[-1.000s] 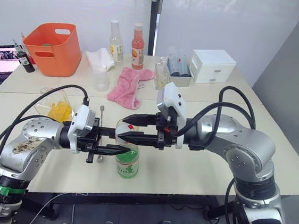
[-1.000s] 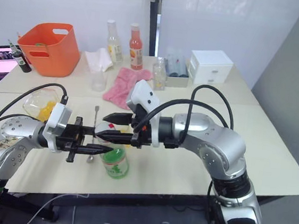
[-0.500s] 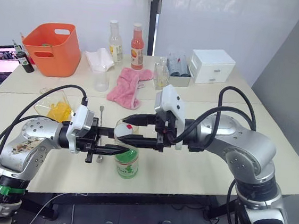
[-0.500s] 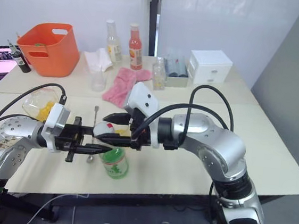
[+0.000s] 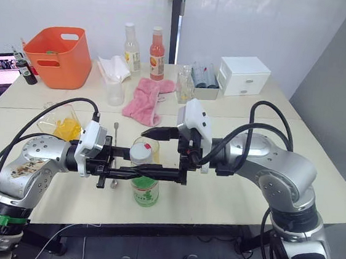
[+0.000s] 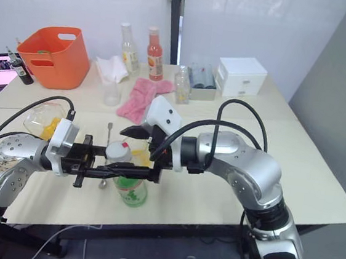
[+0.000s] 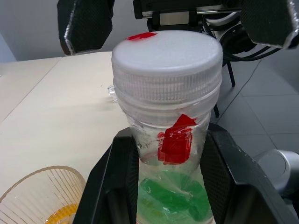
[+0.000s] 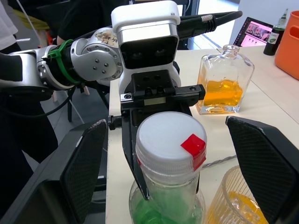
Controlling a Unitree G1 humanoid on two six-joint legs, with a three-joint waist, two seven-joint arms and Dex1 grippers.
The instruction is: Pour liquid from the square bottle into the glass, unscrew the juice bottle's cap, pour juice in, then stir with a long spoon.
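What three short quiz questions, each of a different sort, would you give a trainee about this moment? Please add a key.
1. True or false: the cap is already off the juice bottle.
2. What does the left gripper clamp? A) the glass B) the neck of the juice bottle C) the long spoon
3. Fill in the gap: the right gripper is ____, with one finger on each side of the cap and neither touching it.

Key: 1 false, the cap sits on the neck; 2 B; 3 open.
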